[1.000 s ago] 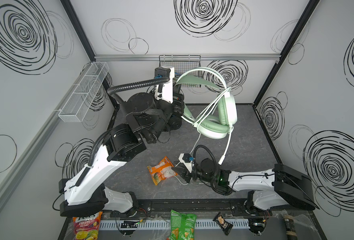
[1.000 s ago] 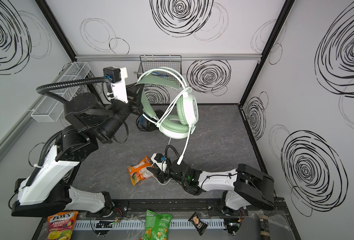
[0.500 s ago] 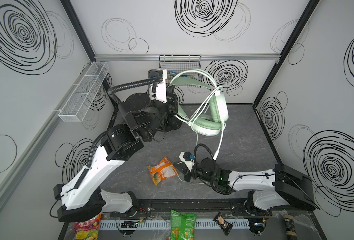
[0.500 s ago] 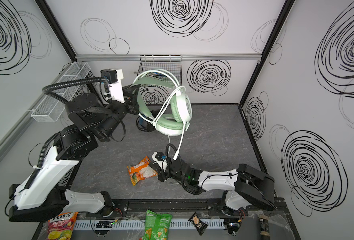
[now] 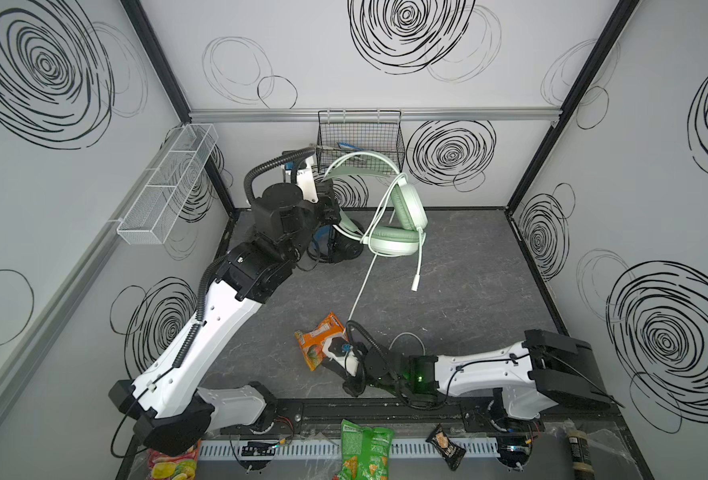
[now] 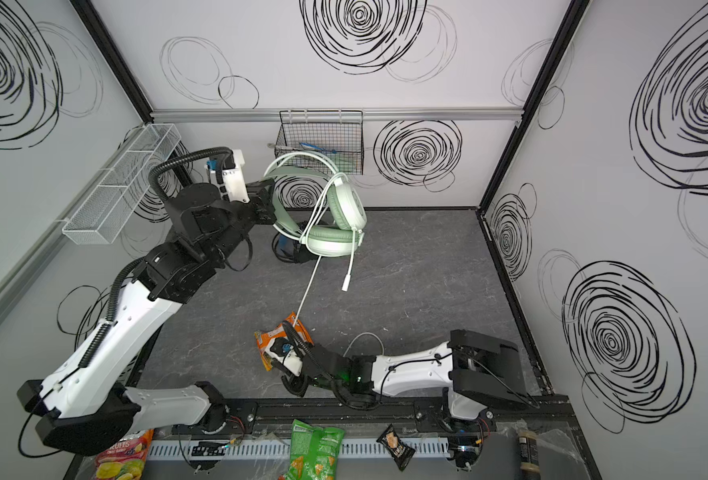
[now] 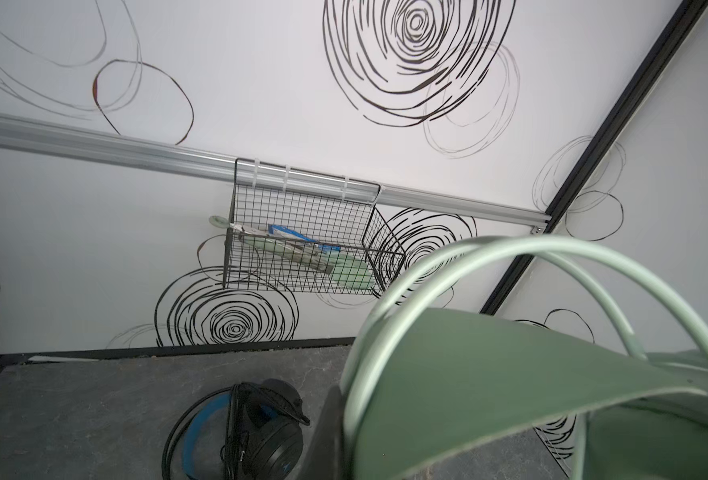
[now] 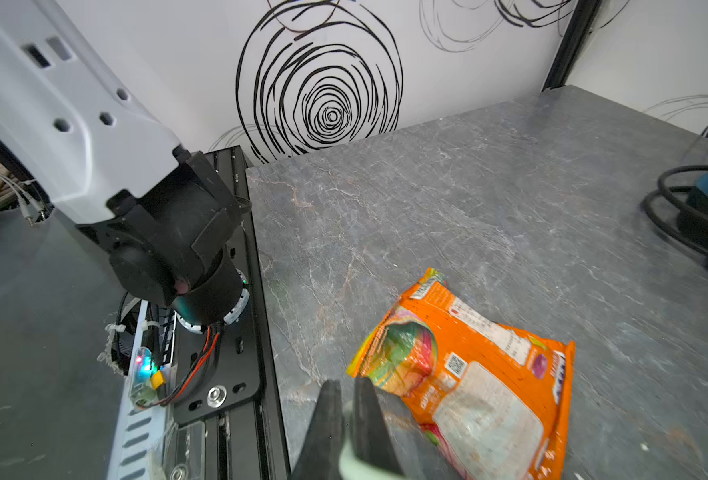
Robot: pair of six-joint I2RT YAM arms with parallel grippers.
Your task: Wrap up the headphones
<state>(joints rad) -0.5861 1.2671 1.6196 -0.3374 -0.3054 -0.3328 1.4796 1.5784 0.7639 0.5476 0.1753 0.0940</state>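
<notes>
White walls (image 5: 335,83) close in three sides, scrawled with black spiral doodles (image 5: 406,25). Black frame posts (image 5: 158,66) run up the back corners. An aluminium rail (image 5: 468,114) crosses the back wall, and a black wire basket (image 5: 360,137) hangs from it, with blue and pale green things (image 7: 302,245) inside. In both top views a white mesh tray (image 5: 165,183), split into compartments, is fixed to the wall on the left. The floor (image 5: 468,270) is dark grey, veined like marble. The light is soft and even.
</notes>
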